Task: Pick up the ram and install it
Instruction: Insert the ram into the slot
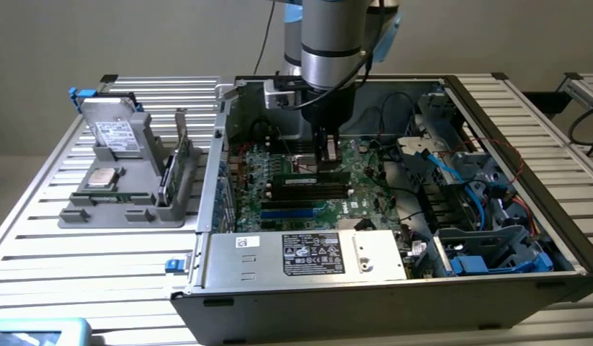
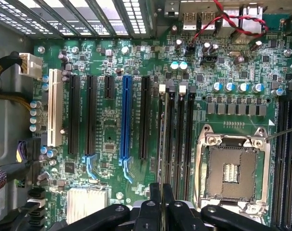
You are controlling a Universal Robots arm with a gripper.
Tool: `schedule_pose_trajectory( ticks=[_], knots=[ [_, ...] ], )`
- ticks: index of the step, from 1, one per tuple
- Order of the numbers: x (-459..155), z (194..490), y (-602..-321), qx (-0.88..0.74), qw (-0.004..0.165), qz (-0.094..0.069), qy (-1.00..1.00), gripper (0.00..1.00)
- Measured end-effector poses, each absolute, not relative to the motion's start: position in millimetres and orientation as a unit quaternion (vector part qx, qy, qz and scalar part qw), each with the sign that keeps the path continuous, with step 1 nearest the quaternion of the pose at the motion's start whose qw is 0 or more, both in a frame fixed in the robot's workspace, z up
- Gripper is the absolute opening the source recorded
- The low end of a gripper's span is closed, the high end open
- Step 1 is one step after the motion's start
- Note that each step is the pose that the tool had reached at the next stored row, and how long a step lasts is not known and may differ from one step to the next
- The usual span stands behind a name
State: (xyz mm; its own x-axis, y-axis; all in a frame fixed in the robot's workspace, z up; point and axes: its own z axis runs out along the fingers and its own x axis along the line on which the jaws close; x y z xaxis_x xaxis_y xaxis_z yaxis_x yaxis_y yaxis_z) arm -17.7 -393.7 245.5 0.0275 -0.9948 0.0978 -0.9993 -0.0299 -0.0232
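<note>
The gripper (image 1: 326, 161), two slim black fingers below a steel-grey arm, reaches down into the open metal computer case (image 1: 373, 295). Its fingers are drawn narrow and pinch the top edge of the ram (image 1: 306, 171), a thin green board with dark chips and a small white label. The ram stands on edge along the black memory slots (image 1: 306, 191); whether it is fully seated cannot be told. In the wrist view the gripper (image 2: 161, 190) shows glossy black fingers nearly together, and the ram (image 2: 160, 139) appears edge-on as a pale, narrow strip running away from them, beside the slots' white end latches (image 2: 182, 88). Around it lies the green motherboard (image 2: 107, 120), dense with small components. It carries a long blue slot (image 2: 126, 118), a white slot (image 2: 53, 108), a ribbed silver heatsink (image 2: 86, 202) and a square, metal-framed processor socket (image 2: 231, 171). Outside the case, on the slatted aluminium table (image 1: 75, 252), a grey moulded fixture (image 1: 104, 213) holds a square silver processor chip (image 1: 105, 177).
</note>
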Motion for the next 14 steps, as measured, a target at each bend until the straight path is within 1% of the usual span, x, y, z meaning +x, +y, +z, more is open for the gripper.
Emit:
schedule_pose_trajectory(
  ticks=[14],
  knots=[
    [-18.0, 238.4, -391.7, 0.72, 0.026, 0.043, -0.692, 0.13]
  ],
)
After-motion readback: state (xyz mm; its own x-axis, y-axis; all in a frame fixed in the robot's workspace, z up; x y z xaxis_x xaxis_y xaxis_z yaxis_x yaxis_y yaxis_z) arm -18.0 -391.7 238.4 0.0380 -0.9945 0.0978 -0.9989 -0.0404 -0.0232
